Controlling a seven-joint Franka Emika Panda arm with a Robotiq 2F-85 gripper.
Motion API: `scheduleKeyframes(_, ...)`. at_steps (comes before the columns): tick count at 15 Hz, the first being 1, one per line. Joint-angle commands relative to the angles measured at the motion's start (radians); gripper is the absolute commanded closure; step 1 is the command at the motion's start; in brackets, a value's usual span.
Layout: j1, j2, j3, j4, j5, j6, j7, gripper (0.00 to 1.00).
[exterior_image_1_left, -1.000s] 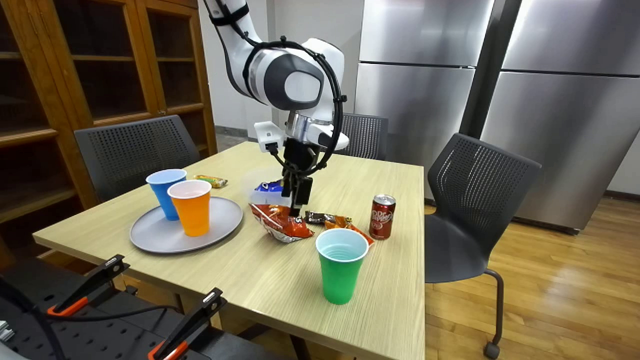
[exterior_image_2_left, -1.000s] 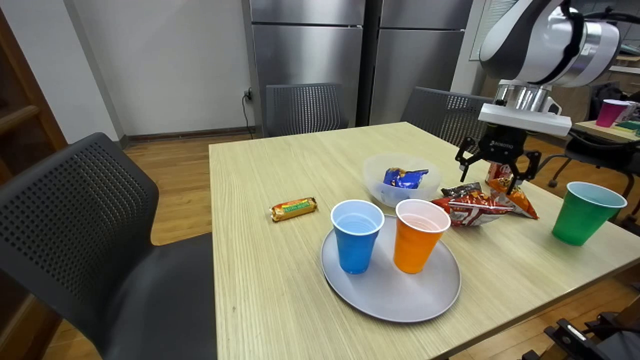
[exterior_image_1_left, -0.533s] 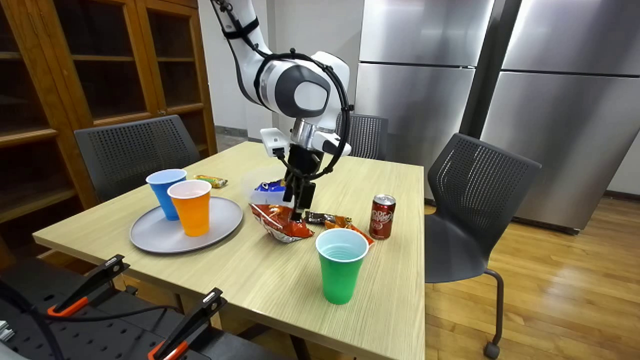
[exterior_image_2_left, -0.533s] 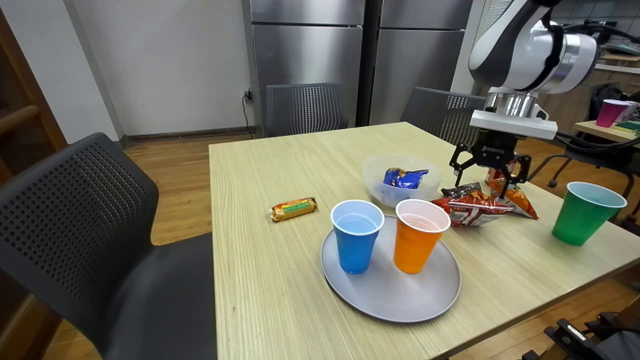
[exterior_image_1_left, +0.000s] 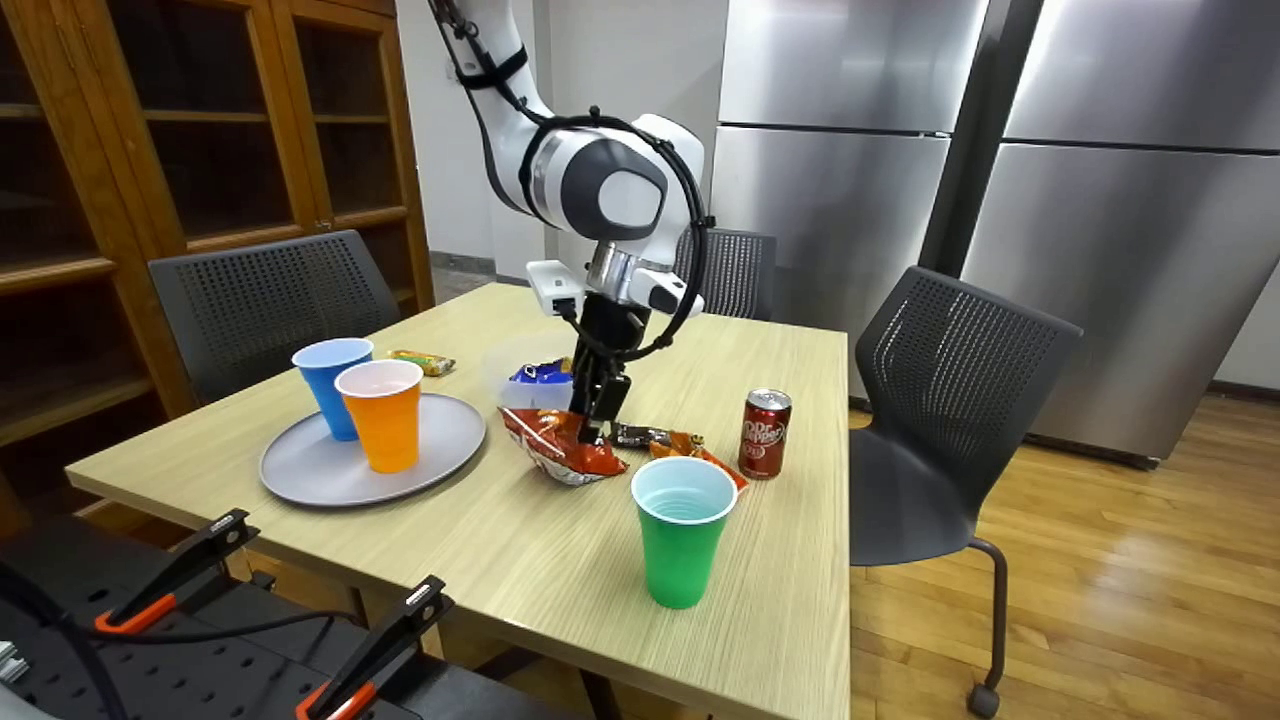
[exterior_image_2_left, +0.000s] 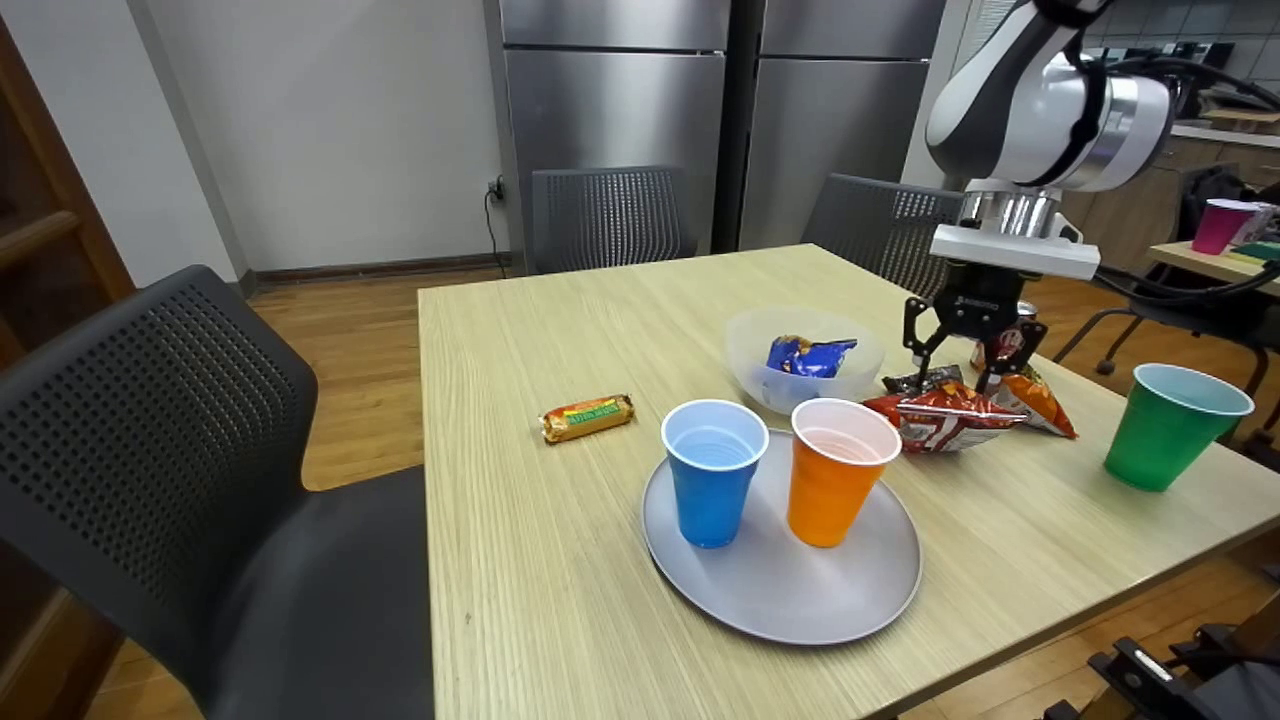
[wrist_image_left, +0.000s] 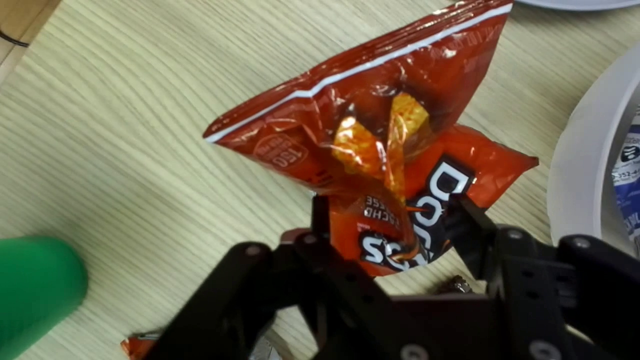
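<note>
The snack bag (wrist_image_left: 380, 125) was red, striped white; the end effector (exterior_image_2_left: 951, 383) was black, the counter (exterior_image_2_left: 540, 560) pale wood-grain.

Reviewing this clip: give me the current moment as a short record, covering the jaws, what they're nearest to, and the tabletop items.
Jaws: apart, with part of the nearest item between them
Nearest item: red chip bag, resting on the table
Touching: cannot be told
Container: translucent bowl beside the red chip bag, holding a blue packet
Dishware: grey plate, blue cup and orange cup upright on it
Loose packets: dark packet, orange packet, gold-wrapped snack
Other upright items: Dr Pepper can, green cup
</note>
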Motion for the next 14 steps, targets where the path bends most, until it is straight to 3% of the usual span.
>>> scheduleKeyframes(1, -0.009, 0.014, 0.0, 0.041, 0.008, -0.05, 0.008, 0.69)
scheduleKeyframes(5, -0.008, 0.018, -0.001, 0.047, 0.007, -0.052, 0.009, 0.98)
scheduleKeyframes(14, 0.014, -0.048, -0.002, -0.028, -0.015, -0.019, -0.013, 1.0)
